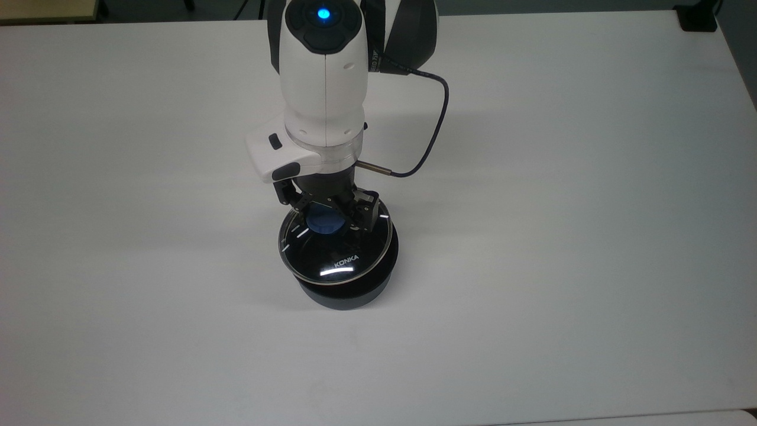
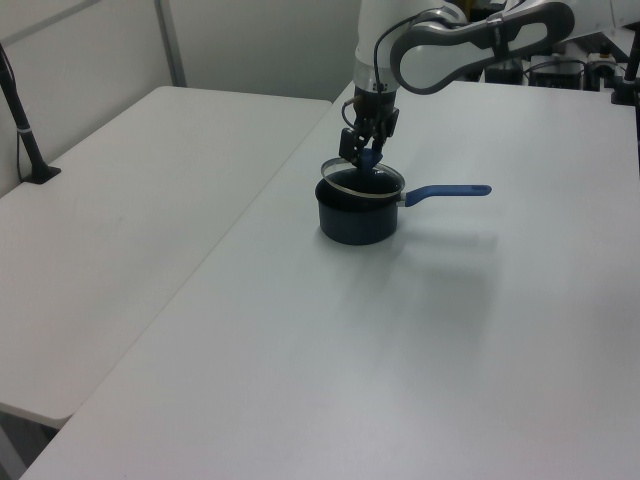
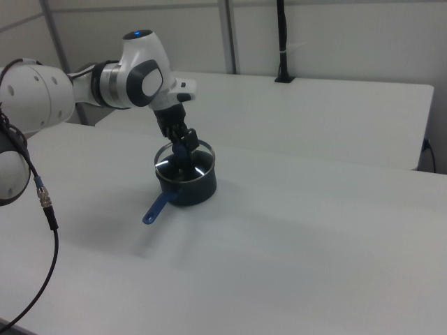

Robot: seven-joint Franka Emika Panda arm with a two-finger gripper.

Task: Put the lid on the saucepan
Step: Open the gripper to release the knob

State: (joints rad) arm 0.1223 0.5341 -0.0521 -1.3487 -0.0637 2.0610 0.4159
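The pincer (image 1: 324,218) was clamped on the blue knob of the lid (image 1: 337,251), which hung directly over the saucepan (image 1: 346,293) on the bench (image 1: 532,236), slightly tilted and nearly seated.

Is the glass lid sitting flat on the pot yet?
Not quite: the lid tilts above the saucepan, its knob held by the fingers.

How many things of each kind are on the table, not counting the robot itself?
Saucepan: 1
Lid: 1, over the saucepan, its blue knob held in the gripper
Total: 2
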